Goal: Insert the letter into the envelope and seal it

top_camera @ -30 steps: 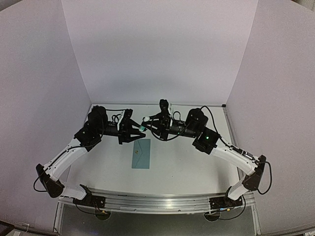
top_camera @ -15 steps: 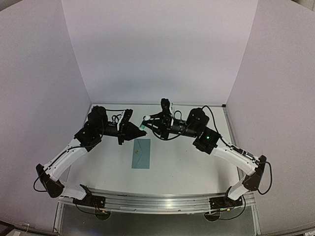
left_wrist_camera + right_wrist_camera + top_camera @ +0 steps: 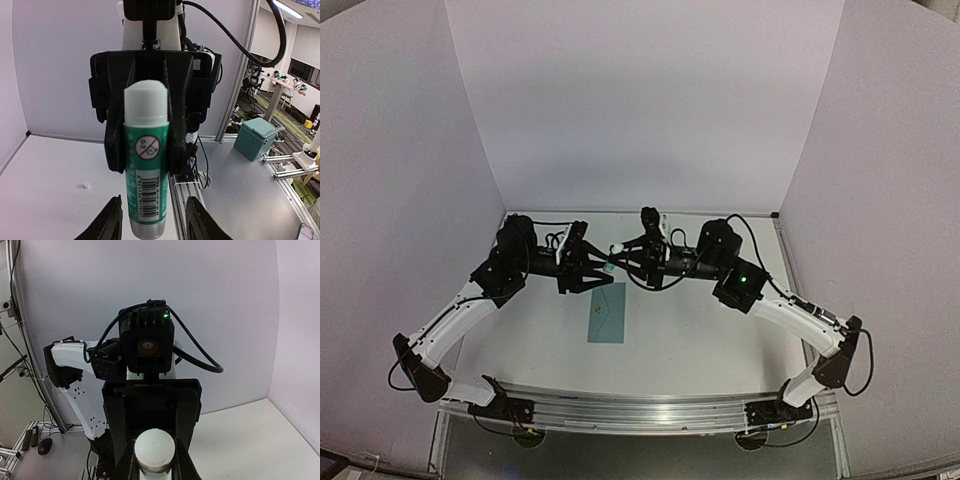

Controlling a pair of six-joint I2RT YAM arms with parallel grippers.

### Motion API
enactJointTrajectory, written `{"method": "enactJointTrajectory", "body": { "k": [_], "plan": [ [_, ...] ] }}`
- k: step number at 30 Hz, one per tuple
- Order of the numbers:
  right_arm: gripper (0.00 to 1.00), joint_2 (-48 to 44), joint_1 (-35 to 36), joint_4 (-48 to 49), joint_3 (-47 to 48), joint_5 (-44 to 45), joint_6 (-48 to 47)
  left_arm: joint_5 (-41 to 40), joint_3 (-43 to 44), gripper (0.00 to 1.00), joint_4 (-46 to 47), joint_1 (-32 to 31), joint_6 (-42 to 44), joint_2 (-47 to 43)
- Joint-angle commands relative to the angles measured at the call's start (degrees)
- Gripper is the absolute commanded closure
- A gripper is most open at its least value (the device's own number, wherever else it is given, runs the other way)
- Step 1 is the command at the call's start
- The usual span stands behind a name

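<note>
A green glue stick [image 3: 146,170] with its white cap on is held above the table. My right gripper [image 3: 155,466] is shut on its middle, and the white end [image 3: 155,447] shows between the fingers. My left gripper [image 3: 153,226] faces it, open, with one finger on each side of the stick's silver base and not touching it. Both grippers meet in the top view above the table's far half, left gripper [image 3: 601,268] and right gripper [image 3: 614,258]. The teal envelope [image 3: 610,320] lies flat below them. The letter does not show as a separate sheet.
White panels close off the back and both sides. An aluminium rail [image 3: 640,410] with the arm bases runs along the near edge. A small white bit [image 3: 86,185] lies on the table. A teal box [image 3: 255,137] stands on the grey surface beyond the rail.
My left gripper's jaws were closed to a point half a second ago and now stand open around the stick's base. The right gripper with the stick has shifted slightly left.
</note>
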Motion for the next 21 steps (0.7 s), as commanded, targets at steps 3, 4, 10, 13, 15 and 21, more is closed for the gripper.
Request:
{"method": "enactJointTrajectory", "body": {
  "k": [3, 4, 10, 13, 15, 21],
  "plan": [
    [1.00, -0.50, 0.30, 0.97, 1.04, -0.85, 0.27, 0.79, 2.21, 0.71, 2.11, 0.21, -0.10, -0.85],
    [1.00, -0.61, 0.27, 1.27, 0.95, -0.86, 0.27, 0.80, 2.00, 0.72, 1.71, 0.22, 0.10, -0.98],
    [1.00, -1.13, 0.31, 2.43, 0.86, -0.41, 0.02, 0.58, 2.02, 0.70, -1.37, 0.22, 1.22, -1.08],
    [1.00, -0.86, 0.29, 2.50, 1.09, -0.44, 0.03, 0.56, 2.14, 0.70, -1.80, 0.22, 1.22, -1.09],
    [1.00, -0.60, 0.30, 2.57, 1.35, -0.59, 0.12, 0.50, 2.14, 0.71, -1.69, 0.22, 1.22, -1.16],
    [1.00, -0.16, 0.27, 2.57, 1.54, -0.67, 0.19, 0.54, 1.91, 0.79, -0.03, 0.22, 0.91, -1.12]
  ]
}}
